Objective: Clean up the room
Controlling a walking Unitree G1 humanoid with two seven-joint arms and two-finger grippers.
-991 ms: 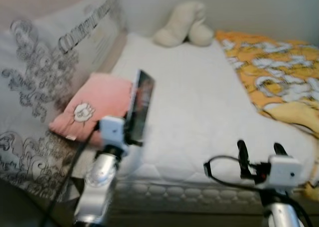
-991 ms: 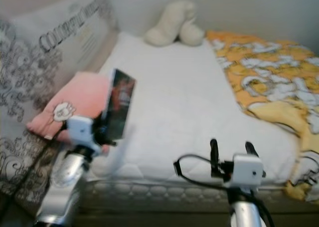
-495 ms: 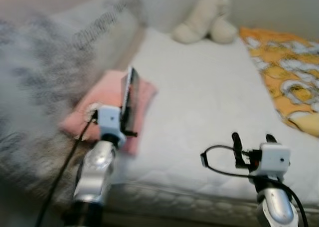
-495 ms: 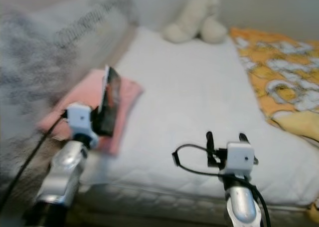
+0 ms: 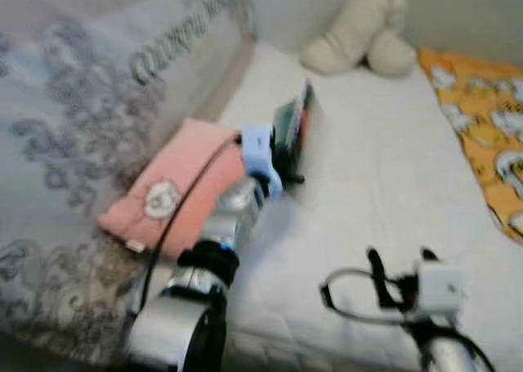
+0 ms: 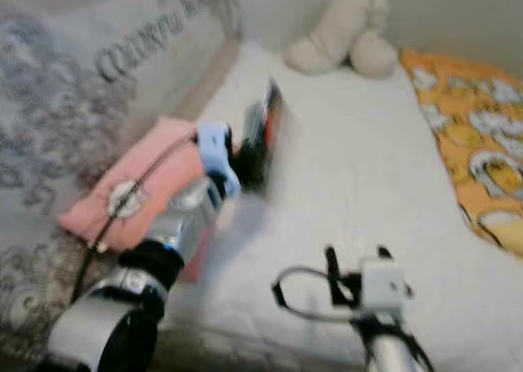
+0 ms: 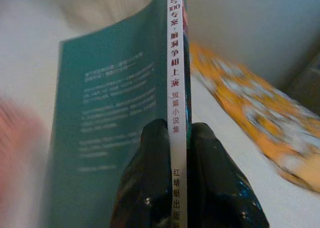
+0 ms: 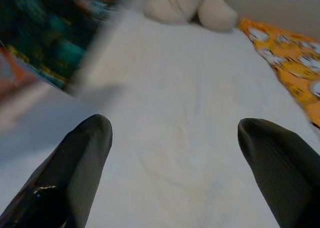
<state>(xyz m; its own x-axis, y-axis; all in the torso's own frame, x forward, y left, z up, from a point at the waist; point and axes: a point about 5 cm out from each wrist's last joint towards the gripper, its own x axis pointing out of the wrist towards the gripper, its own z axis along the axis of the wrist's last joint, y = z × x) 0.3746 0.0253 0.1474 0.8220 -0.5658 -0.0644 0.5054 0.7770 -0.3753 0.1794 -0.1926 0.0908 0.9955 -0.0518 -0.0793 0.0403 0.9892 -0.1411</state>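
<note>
Left hand (image 7: 179, 153) clenched on the spine of a teal book (image 5: 292, 135), held upright above the white bed (image 5: 368, 176), pink pillow (image 5: 176, 192) at its 8 o'clock. Right hand (image 8: 175, 153) released, fingers apart, low over the bed.

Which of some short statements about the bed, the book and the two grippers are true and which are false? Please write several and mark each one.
1. The left gripper holds a book by its spine. True.
2. The right gripper holds the pink pillow. False: its fingers are open and hold nothing; the pink pillow lies on the bed beside the large patterned pillow.
3. A cream stuffed toy lies at the far end of the white mattress. True.
4. The orange blanket lies on the robot's left side of the bed. False: the orange blanket is on the right side.
5. The book lies flat on the mattress. False: it is held upright above it.
</note>
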